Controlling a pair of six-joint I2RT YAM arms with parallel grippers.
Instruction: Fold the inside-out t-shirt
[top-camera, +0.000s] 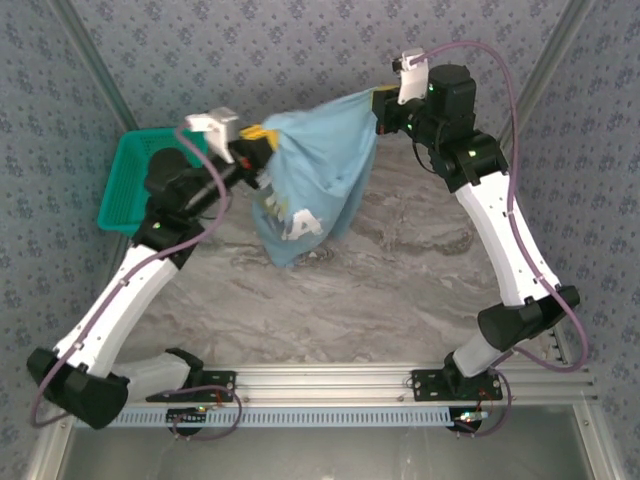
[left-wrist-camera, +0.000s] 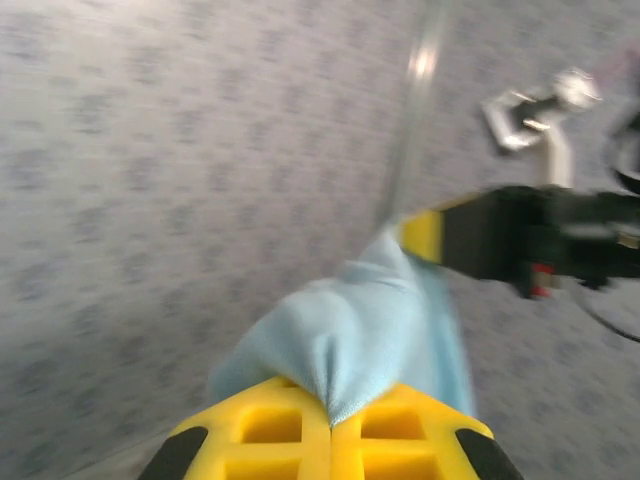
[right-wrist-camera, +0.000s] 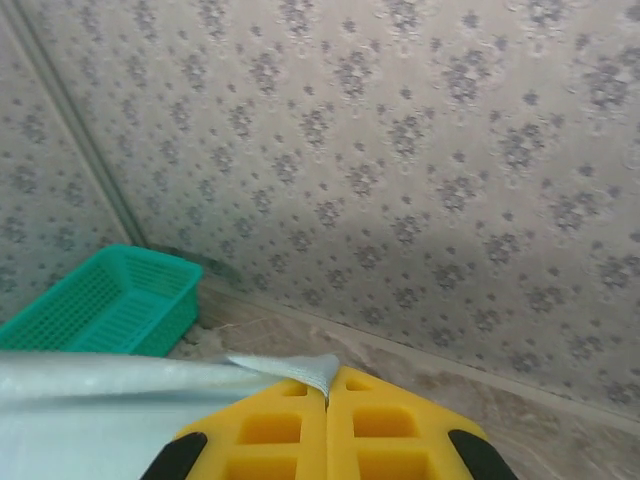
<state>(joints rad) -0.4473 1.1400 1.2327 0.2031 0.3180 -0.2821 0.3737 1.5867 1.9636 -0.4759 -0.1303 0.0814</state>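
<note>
Hanging t-shirt (top-camera: 310, 170) over marble tbl (top-camera: 400, 290), patterned walls (top-camera: 250, 50)

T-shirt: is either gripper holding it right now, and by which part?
Both. The left gripper and right gripper each pinch the t-shirt at its upper edge, opposite ends; it hangs between them.

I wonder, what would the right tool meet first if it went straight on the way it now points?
The right tool, shut on the t-shirt, would probably reach the patterned wall beyond the table; the teal basket sits left of that line. Depth is unclear.
</note>
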